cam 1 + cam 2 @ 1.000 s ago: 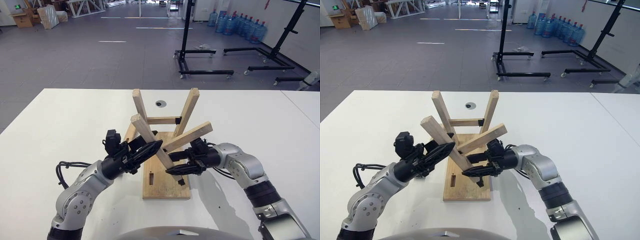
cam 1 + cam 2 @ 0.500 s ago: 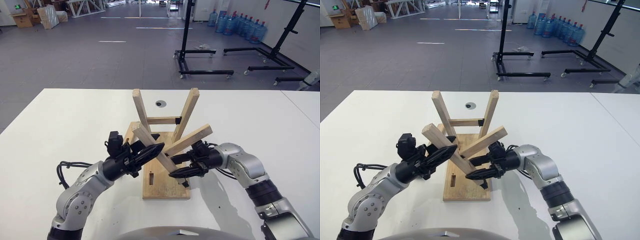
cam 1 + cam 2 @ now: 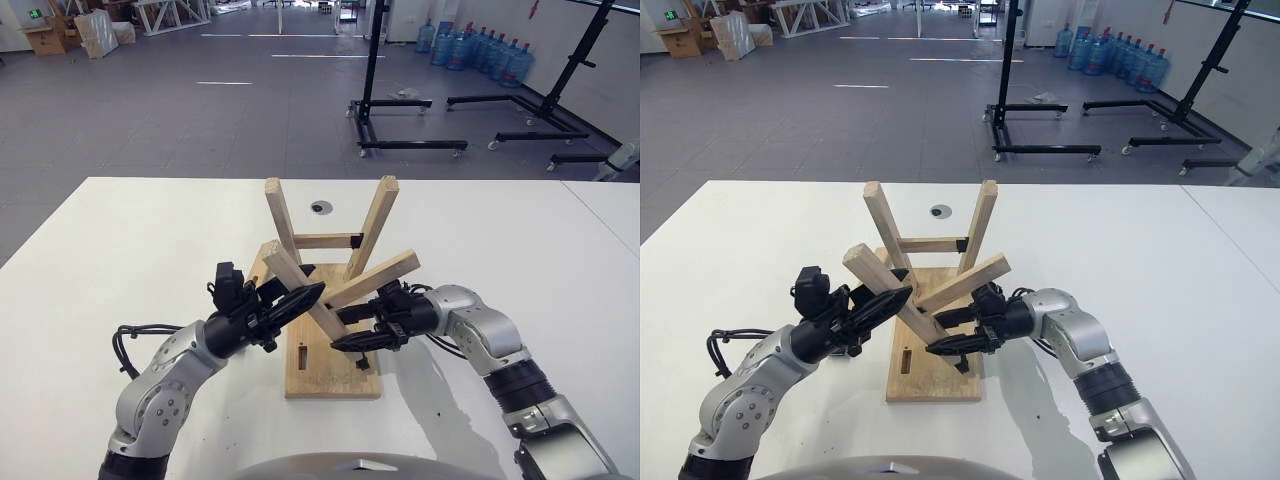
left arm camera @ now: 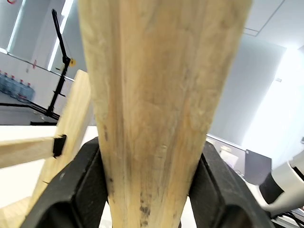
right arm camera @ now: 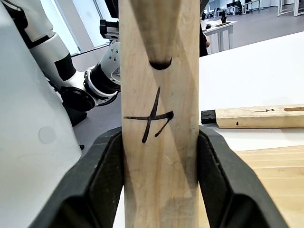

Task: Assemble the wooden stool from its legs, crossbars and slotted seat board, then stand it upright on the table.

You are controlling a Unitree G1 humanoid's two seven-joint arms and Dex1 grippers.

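Item: wooden stool, part-built, lying at the middle of the white table (image 3: 120, 250).

- Seat board (image 3: 325, 385): flat on the table, one open slot (image 3: 301, 355) showing near its front left.
- Two standing legs (image 3: 279, 215) and (image 3: 374, 220): rising from the board's far end, splayed apart towards the top, joined by a crossbar (image 3: 325, 241) with black ends.
- Held leg (image 3: 277, 262): tilted, top towards the robot's left, running down to the right to the board's near end. Whether its foot sits in a slot cannot be told. It bears a black pen mark (image 5: 149, 118).
- Second crossbar (image 3: 385, 275): leaning up to the robot's right, its lower end meeting the held leg at a dark hole between the two grippers.
- Left gripper (image 3: 305, 295): clamped on the held leg's upper half, fingers (image 4: 80, 185) pressed to both sides.
- Right gripper (image 3: 337, 333): clamped on the same leg lower down, fingers (image 5: 104, 175) tight against the wood.

Surroundings: a round port (image 3: 320, 207) in the table beyond the stool; black wheeled stands (image 3: 400, 130) and water bottles (image 3: 480, 50) on the floor behind.
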